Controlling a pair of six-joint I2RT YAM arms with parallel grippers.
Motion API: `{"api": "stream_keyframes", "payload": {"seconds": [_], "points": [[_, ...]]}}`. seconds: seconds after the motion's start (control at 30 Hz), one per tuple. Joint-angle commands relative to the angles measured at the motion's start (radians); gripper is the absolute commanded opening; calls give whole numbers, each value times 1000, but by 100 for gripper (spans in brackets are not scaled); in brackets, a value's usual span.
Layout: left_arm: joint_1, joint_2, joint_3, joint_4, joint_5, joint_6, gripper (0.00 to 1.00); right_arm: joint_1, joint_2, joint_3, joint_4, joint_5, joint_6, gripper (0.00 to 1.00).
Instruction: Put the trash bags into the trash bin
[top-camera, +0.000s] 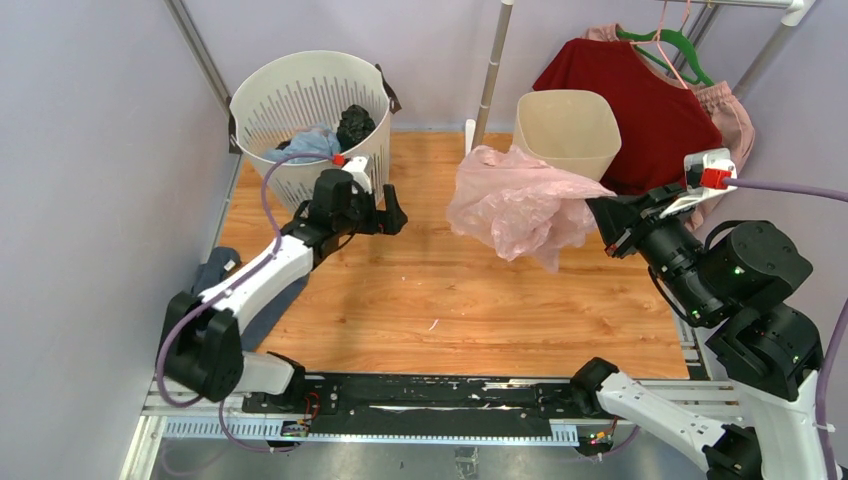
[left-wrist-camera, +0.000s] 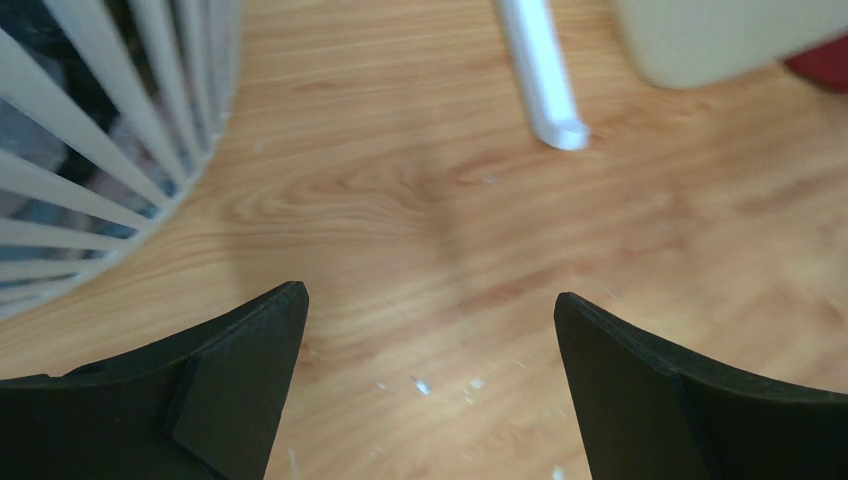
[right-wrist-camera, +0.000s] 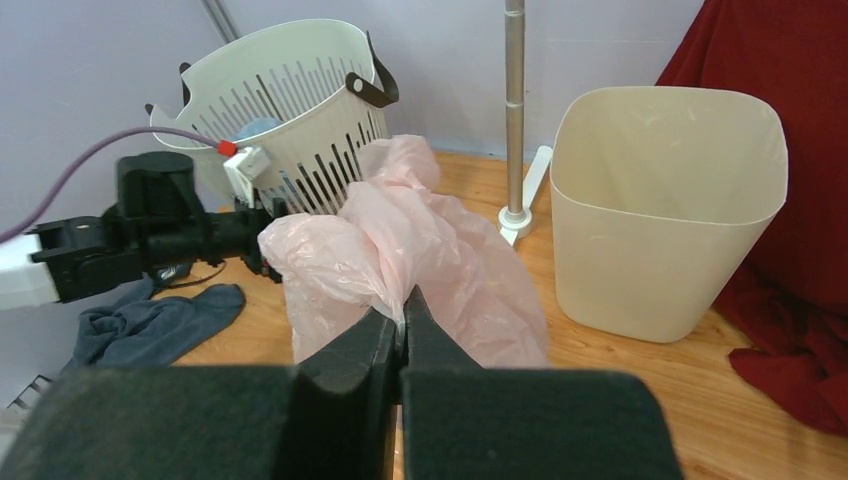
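the right gripper (right-wrist-camera: 403, 320) pinches the pink bag (right-wrist-camera: 420, 250), which bunches just ahead of its fingers; the bin (right-wrist-camera: 660, 230) stands beyond, to their right. the left gripper (left-wrist-camera: 430, 305) gapes wide, empty.

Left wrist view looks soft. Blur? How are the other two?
Left wrist: blurred throughout, slotted basket and trash bin edges smeared. Right wrist: pink trash bag crisp, right gripper fingers soft up close. Top external: sharp, evenly lit.
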Motion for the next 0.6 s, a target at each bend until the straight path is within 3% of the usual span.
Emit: {"api": "stream_keyframes", "payload": {"seconds": [0.0,0.3,0.57], "points": [[20,129,33,143,-275,11,100,12,4,37,2,-19,7,0],[124,398,179,252,-339,-24,100,11,6,26,-15,-77,46,0],[215,538,240,280,-411,-30,100,12,7,36,-48,-88,53,0]]}}
